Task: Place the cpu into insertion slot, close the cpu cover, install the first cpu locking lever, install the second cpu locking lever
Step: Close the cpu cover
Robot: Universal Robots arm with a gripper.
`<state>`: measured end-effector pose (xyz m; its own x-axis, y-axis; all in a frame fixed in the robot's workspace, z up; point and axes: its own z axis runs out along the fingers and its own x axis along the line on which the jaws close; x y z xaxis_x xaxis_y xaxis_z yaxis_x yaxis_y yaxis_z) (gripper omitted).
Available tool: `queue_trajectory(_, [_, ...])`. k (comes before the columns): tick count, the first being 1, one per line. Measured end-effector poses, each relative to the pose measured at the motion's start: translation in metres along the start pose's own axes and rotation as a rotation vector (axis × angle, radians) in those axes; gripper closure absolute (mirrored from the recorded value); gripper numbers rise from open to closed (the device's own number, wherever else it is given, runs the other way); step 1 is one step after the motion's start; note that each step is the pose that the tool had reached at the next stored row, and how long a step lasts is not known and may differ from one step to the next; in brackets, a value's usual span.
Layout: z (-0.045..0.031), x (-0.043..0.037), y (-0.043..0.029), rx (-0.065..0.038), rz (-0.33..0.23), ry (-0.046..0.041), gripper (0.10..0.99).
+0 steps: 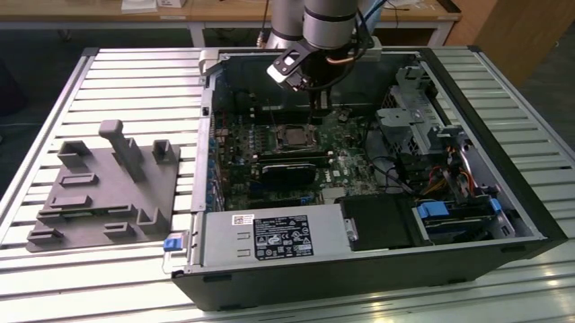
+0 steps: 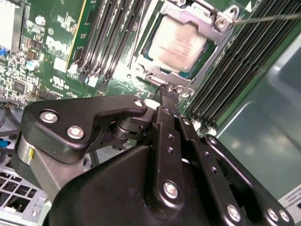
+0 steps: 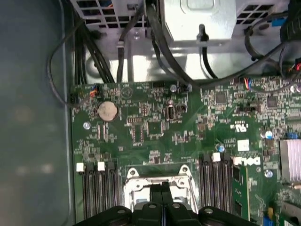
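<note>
In the exterior view the arm reaches down into the open computer case [image 1: 467,222] on the slatted bench [image 1: 134,74]. Its hand [image 1: 314,116] hangs low over the green motherboard [image 1: 242,145], at about 1 o'clock from the cpu [image 1: 292,137], which shows as a pale square. A grey fixture plate [image 1: 99,195] lies on the bench at 9 o'clock from the case, close beside it. In the second wrist view the cpu [image 2: 180,41] lies flat in the insertion slot [image 2: 149,60], and the cpu cover [image 2: 207,57] lies down around it, its cut-out framing the metal top. The hand [image 2: 168,94] has its fingers pressed together with nothing visible between them, the tips just beside the cover's near edge. Whether they touch it cannot be told. A thin locking lever [image 2: 265,19] juts out from the far corner and looks unlatched. In the first wrist view the hand [image 3: 162,190] sits just in front of the cover [image 3: 157,179], with memory slots [image 3: 99,183] on either side. The likely risk is the narrow tips slipping off the springy wire lever, which could let it snap back or drive the fingers into the board or the neighbouring slots.
</note>
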<state>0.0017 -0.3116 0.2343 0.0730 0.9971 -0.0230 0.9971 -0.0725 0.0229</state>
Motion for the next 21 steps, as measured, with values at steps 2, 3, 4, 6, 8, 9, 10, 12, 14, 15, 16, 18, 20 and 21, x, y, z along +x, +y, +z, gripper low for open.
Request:
queue_trajectory(2, [0.0, -0.0002, -0.0036, 0.0, 0.0, 0.0003, 0.98])
queue_trajectory(3, [0.0, -0.0004, -0.0056, 0.0, 0.0, 0.0005, 0.98])
queue_trajectory(4, [0.0001, -0.0006, -0.0078, 0.0, 0.0, 0.0008, 0.98])
queue_trajectory(6, [0.0005, -0.0009, -0.0122, 0.0, 0.0, 0.001, 0.98])
queue_trajectory(8, [0.0014, -0.0012, -0.0165, 0.0, 0.0, 0.0012, 0.98])
queue_trajectory(9, [0.0021, -0.0015, -0.0181, 0.0, 0.0, 0.0017, 0.98])
queue_trajectory(10, [0.0028, -0.0019, -0.0195, 0.0, 0.0, 0.0026, 0.98])
queue_trajectory(12, [0.0044, -0.0031, -0.0219, 0.0, 0.0, 0.0076, 0.98])
queue_trajectory(14, [0.0059, -0.0046, -0.0241, -0.001, 0.0, 0.0165, 0.98])
queue_trajectory(15, [0.0065, -0.0051, -0.025, -0.001, -0.001, 0.022, 0.98])
queue_trajectory(16, [0.0072, -0.0056, -0.0255, -0.002, -0.002, 0.0275, 0.98])
queue_trajectory(18, [0.0084, -0.0062, -0.0262, -0.002, -0.007, 0.0384, 0.98])
queue_trajectory(20, [0.0095, -0.0073, -0.027, -0.004, -0.011, 0.0468, 0.98])
queue_trajectory(21, [0.01, -0.0081, -0.0281, -0.004, -0.012, 0.0487, 0.98])
